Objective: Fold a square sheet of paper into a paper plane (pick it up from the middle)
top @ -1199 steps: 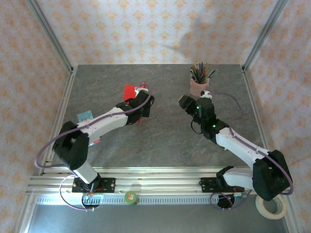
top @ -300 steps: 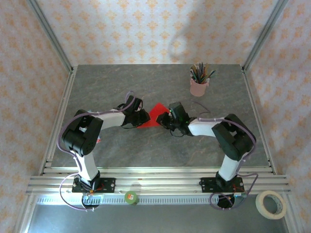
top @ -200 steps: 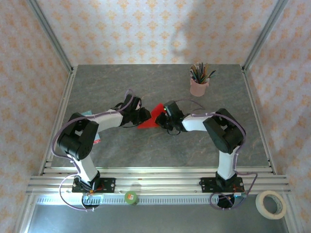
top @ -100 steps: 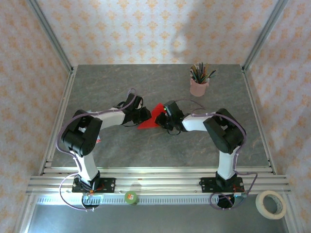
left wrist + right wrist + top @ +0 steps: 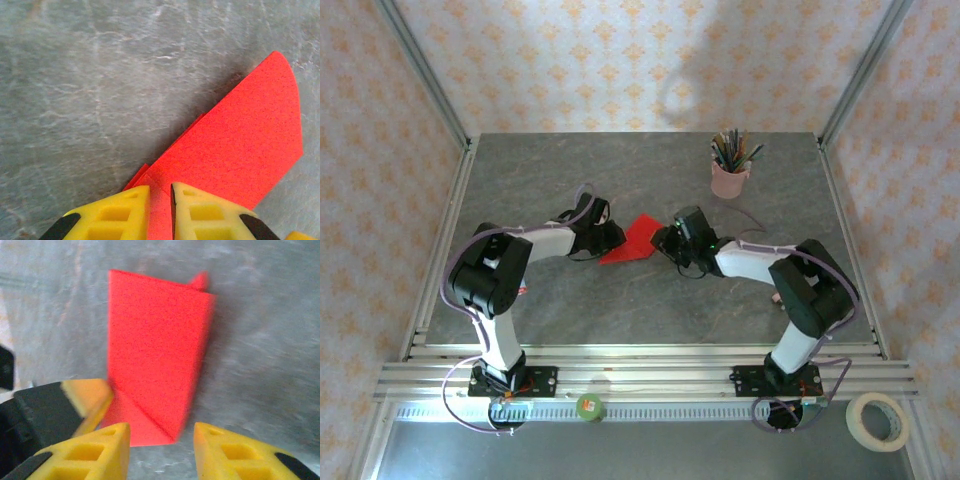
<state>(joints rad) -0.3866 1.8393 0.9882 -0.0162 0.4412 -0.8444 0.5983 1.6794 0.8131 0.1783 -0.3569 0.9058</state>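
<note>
Half-folded red paper (image 5: 632,241) lies flat mid-table (image 5: 540,170), well short of a dart. Left gripper (image 5: 160,196) slightly open over its near corner. Right gripper (image 5: 162,439) was pinching the opposite edge a second ago; now it's released, jaws apart, backed just off the tip. That crease looks done; next fold pending.

From my feeds I can read no text, number, brand or sign anywhere. The nearest thing to a marking is a small red spot on the green disc (image 5: 590,406) on the front rail (image 5: 670,411), and it is too small for me to make out.
</note>
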